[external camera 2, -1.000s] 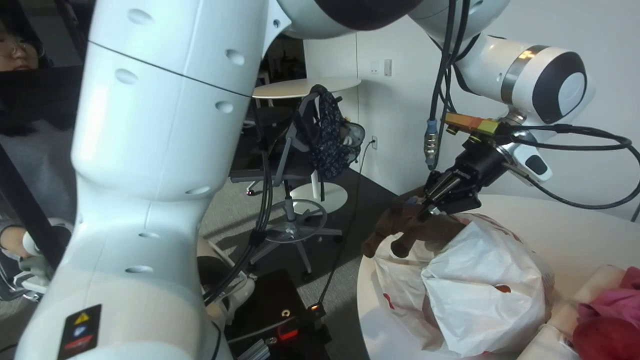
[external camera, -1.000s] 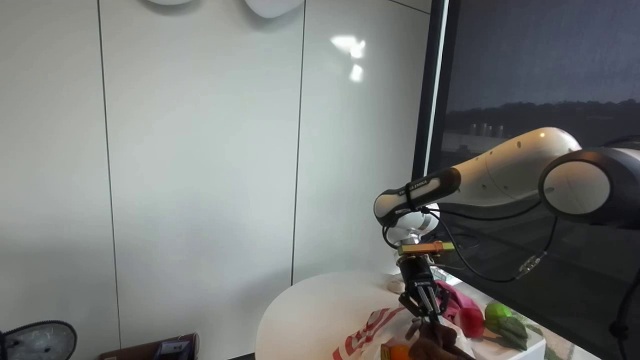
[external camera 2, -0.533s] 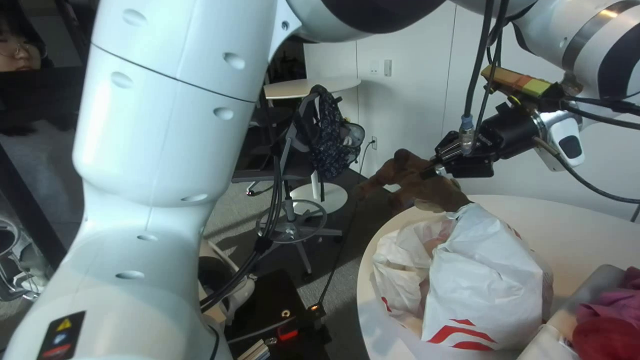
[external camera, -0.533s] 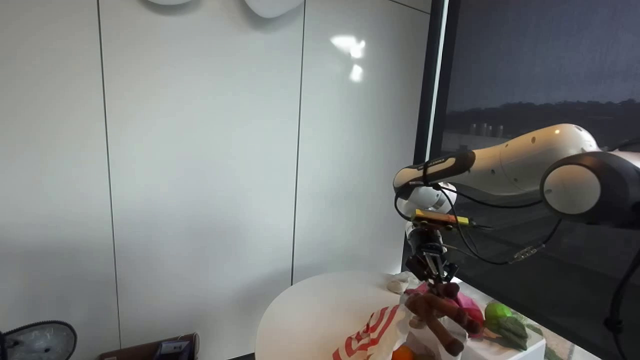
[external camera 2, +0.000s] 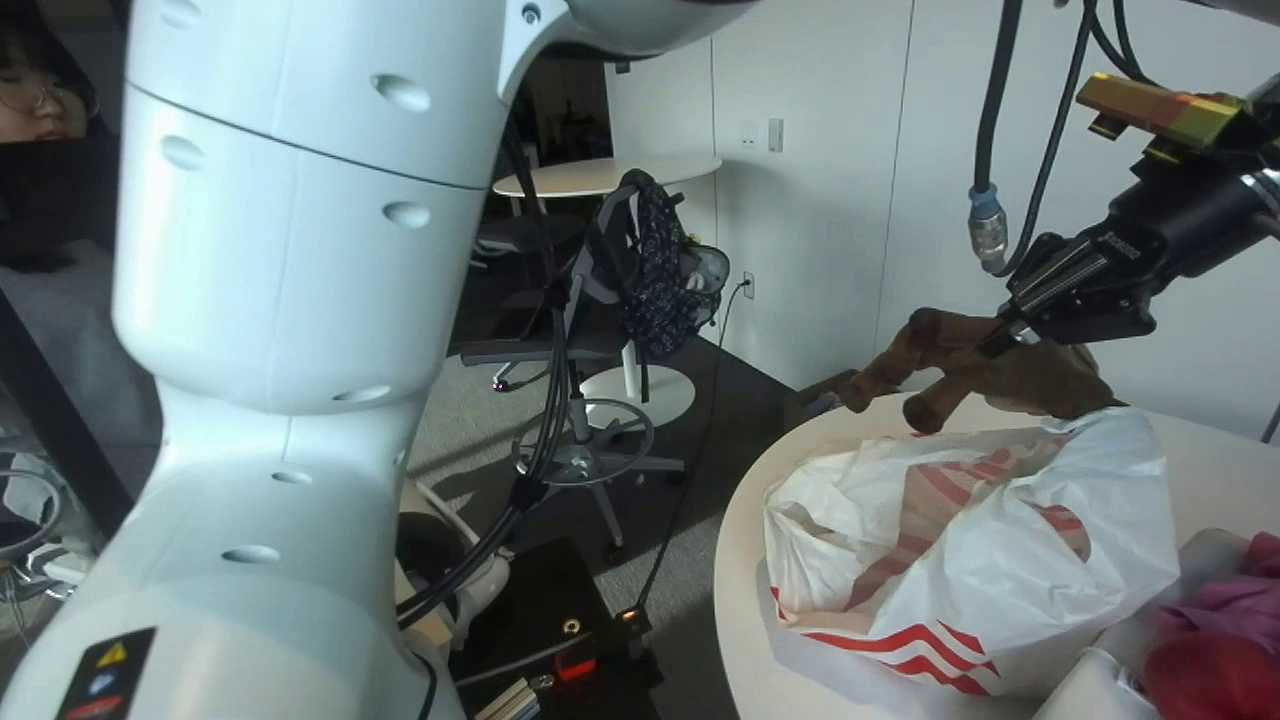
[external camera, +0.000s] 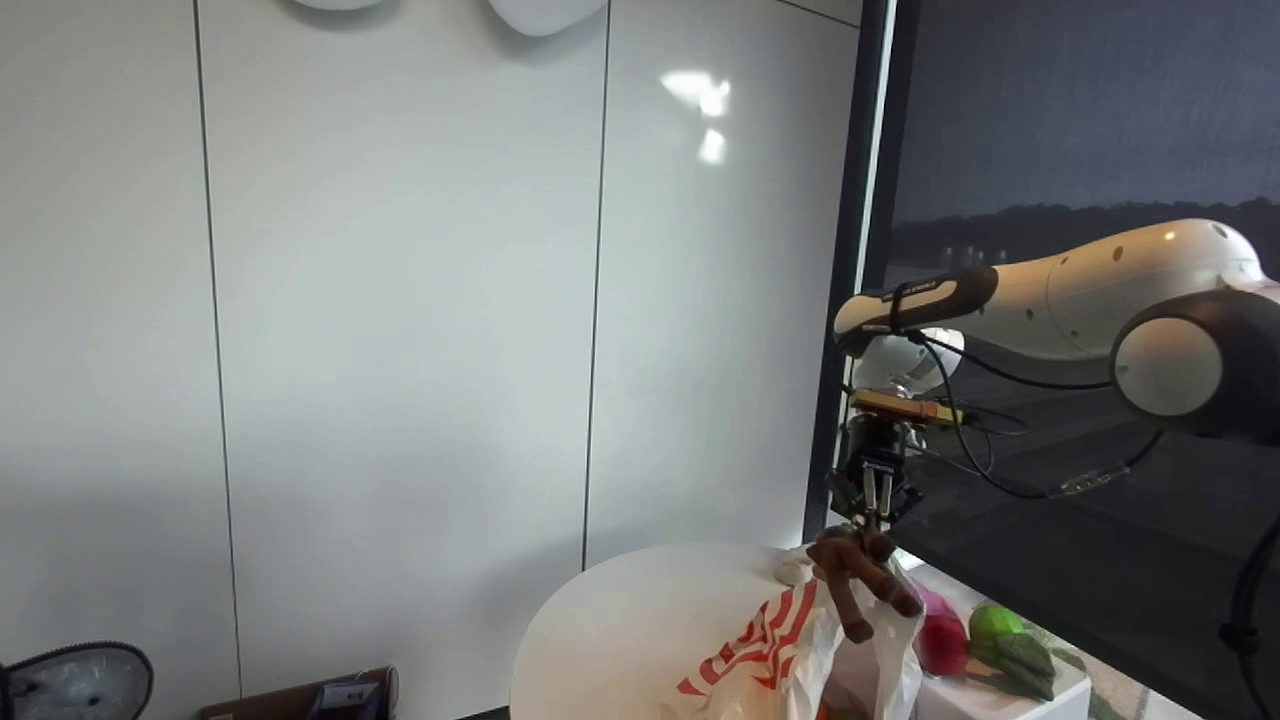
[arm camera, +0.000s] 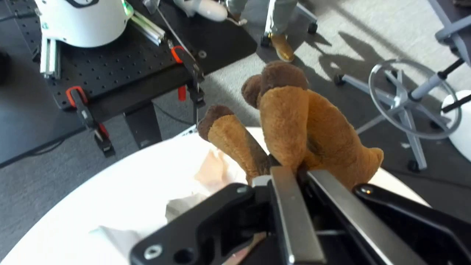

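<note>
the gripper (external camera 2: 1006,338) pinched a brown plush animal (arm camera: 285,125), its dark-tipped legs sticking out past the jaws in the wrist view. the plush hung above a round white table (external camera 2: 1215,460), over a crumpled white plastic bag (external camera 2: 1085,600) with red stripes, one end right at the bag's raised edge. near the bag lay pink cloth (external camera 2: 1225,608) and a red ball-like item (external camera: 942,645).
</note>
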`<state>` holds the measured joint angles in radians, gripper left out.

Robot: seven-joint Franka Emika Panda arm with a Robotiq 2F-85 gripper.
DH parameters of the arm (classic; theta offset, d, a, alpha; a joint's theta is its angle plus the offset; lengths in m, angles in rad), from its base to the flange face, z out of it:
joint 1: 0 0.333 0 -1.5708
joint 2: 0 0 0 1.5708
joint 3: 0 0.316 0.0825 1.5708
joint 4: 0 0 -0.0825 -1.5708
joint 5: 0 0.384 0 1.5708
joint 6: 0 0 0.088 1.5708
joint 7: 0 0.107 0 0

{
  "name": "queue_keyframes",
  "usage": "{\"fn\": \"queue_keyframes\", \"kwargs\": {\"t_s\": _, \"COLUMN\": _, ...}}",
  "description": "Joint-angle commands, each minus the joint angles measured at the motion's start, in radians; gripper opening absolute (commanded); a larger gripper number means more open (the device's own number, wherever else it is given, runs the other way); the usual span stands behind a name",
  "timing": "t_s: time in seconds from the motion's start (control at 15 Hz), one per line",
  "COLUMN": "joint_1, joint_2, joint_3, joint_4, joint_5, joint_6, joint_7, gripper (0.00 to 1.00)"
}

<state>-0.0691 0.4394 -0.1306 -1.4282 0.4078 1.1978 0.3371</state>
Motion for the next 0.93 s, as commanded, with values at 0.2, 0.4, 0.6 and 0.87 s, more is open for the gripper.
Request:
{"fn": "queue_keyframes", "kwargs": {"t_s": 0.2, "joint_1": 0.050, "joint_2": -0.006, "joint_3": -0.003, "joint_4": -0.124, "joint_5": -0.260, "joint_6": 0.341, "joint_7": 0.039, "gripper": 0.06}}
{"fn": "queue_keyframes", "kwargs": {"t_s": 0.4, "joint_1": 0.027, "joint_2": 0.006, "joint_3": 0.035, "joint_4": -0.170, "joint_5": -0.152, "joint_6": 0.371, "joint_7": 0.040, "gripper": 0.07}}
{"fn": "queue_keyframes", "kwargs": {"t_s": 0.6, "joint_1": -0.001, "joint_2": 0.013, "joint_3": 0.071, "joint_4": -0.173, "joint_5": 0.014, "joint_6": 0.306, "joint_7": 0.018, "gripper": 0.07}}
{"fn": "queue_keyframes", "kwargs": {"t_s": 0.87, "joint_1": -0.020, "joint_2": 0.017, "joint_3": 0.108, "joint_4": -0.175, "joint_5": 0.197, "joint_6": 0.237, "joint_7": -0.024, "gripper": 0.07}}
